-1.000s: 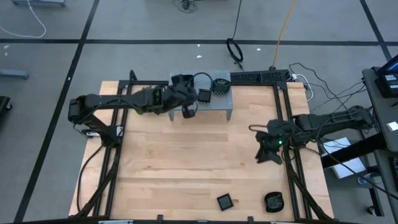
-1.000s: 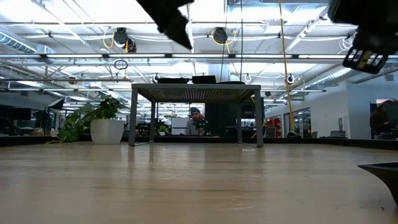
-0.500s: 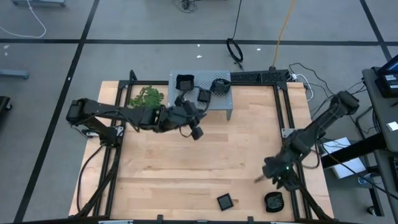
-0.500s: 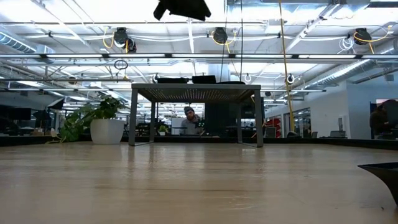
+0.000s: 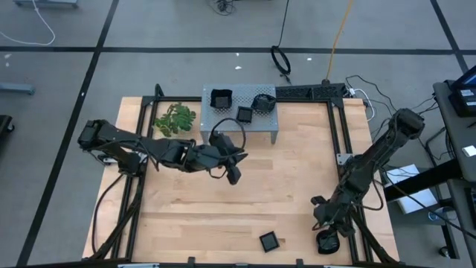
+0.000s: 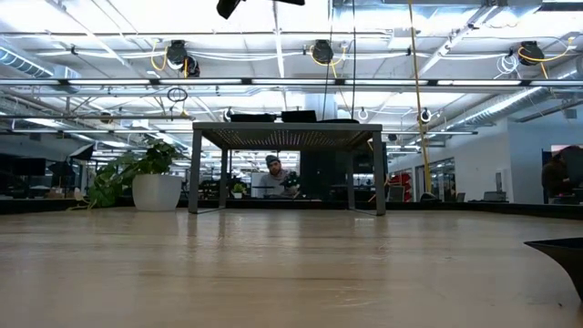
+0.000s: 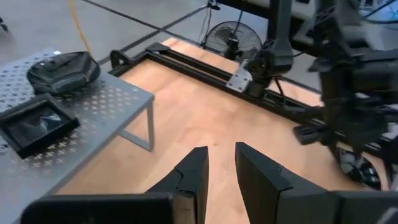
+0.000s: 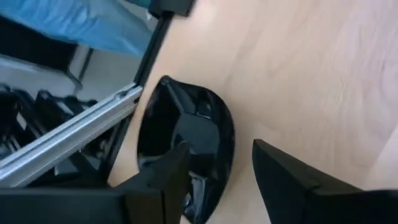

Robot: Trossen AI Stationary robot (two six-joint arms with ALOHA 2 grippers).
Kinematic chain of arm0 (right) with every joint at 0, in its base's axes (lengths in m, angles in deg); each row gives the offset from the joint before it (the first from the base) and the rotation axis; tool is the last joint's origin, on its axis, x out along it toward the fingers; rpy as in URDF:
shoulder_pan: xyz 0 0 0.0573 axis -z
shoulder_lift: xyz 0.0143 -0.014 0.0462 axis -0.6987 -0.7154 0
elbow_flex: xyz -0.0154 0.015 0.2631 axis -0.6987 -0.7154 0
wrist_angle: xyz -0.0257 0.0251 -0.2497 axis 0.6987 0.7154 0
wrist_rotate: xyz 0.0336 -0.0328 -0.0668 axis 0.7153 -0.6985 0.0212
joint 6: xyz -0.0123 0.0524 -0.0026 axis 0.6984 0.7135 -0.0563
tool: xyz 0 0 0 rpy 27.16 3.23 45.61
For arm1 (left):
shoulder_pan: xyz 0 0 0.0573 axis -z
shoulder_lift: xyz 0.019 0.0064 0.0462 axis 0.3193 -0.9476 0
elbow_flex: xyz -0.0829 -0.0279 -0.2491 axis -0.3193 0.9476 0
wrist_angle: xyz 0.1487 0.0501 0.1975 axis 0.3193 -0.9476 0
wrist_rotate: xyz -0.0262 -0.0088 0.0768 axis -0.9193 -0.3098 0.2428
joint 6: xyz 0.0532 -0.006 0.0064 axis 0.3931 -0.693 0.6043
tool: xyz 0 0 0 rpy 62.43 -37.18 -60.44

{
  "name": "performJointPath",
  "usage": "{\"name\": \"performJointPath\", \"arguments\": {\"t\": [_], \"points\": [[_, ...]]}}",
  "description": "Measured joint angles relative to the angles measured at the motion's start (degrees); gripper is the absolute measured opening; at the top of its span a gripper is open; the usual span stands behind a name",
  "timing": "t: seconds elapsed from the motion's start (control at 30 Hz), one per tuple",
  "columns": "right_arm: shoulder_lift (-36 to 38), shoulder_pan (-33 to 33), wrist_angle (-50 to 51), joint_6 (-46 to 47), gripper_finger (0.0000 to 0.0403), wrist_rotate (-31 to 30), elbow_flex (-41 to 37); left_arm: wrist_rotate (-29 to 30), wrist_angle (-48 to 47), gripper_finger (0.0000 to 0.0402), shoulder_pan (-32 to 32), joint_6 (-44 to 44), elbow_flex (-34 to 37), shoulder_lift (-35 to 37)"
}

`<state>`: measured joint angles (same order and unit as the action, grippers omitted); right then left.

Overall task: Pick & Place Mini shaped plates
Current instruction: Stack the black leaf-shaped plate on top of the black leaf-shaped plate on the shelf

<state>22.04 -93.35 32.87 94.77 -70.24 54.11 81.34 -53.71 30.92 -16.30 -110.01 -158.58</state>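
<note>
The right end effector (image 5: 328, 225) is held low over the wooden counter (image 5: 223, 201) toward the five o'clock corner, directly above a rounded black plate (image 5: 327, 240) that lies beside the dark frame rail. In the right wrist view the two fingers (image 8: 292, 180) are seen parted, one on each side of the rim of that glossy plate (image 8: 186, 143); nothing is gripped between them, and whether they touch the dish cannot be told.

The left end effector (image 5: 234, 173) is suspended above the counter a little toward twelve o'clock of the middle, just in front of the grey perforated stand (image 5: 223, 115). In the left wrist view its fingers (image 7: 193, 174) are seen set narrowly apart with bare wood visible between them, holding nothing.

On the stand, at the twelve o'clock edge of the counter, three black plates are placed: a deep square one (image 5: 221, 98) toward eleven o'clock, a flat square one (image 5: 245, 115) in the middle, and a rounded one (image 5: 262, 102) toward one o'clock. The flat square plate (image 7: 34, 124) and the rounded plate (image 7: 62, 65) are also shown in the left wrist view on the perforated top.

A further small square plate (image 5: 268, 240) is found on the counter near six o'clock, well apart from the stand and near the rounded plate under the right arm. A green leafy potted plant stands on the counter just beside the stand, toward eleven o'clock.

In the low view, a seated person (image 6: 271, 173) is seen in the room behind the stand.
</note>
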Motion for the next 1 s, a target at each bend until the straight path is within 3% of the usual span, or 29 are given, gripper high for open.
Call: {"name": "performJointPath", "arguments": {"t": [0.2, 0.4, 0.6, 0.8, 1.0], "points": [[-2.84, -1.78, -11.71, 5.80, 0.0175, -0.11, -7.99, 0.00, -0.07, 0.0086, 1.41, 0.06, 0.00, 0.00], [-6.09, -2.81, -21.53, 5.65, 0.0158, -0.30, -11.57, 0.02, -0.35, 0.0086, 1.64, 0.06, 0.00, 0.00], [-8.88, -2.85, -26.59, 4.61, 0.0105, -1.25, -11.84, -0.02, -0.94, 0.0086, 1.64, -0.60, 0.00, -0.02], [-9.66, -2.79, -26.62, 3.42, 0.0017, -1.81, -11.86, -1.79, -0.94, 0.0086, 1.78, -1.42, 0.00, -0.02], [-8.19, -2.85, -28.07, 11.18, 0.0003, -1.41, -12.01, -1.81, -0.96, 0.0086, 1.91, 0.25, 0.00, -0.02]]}}
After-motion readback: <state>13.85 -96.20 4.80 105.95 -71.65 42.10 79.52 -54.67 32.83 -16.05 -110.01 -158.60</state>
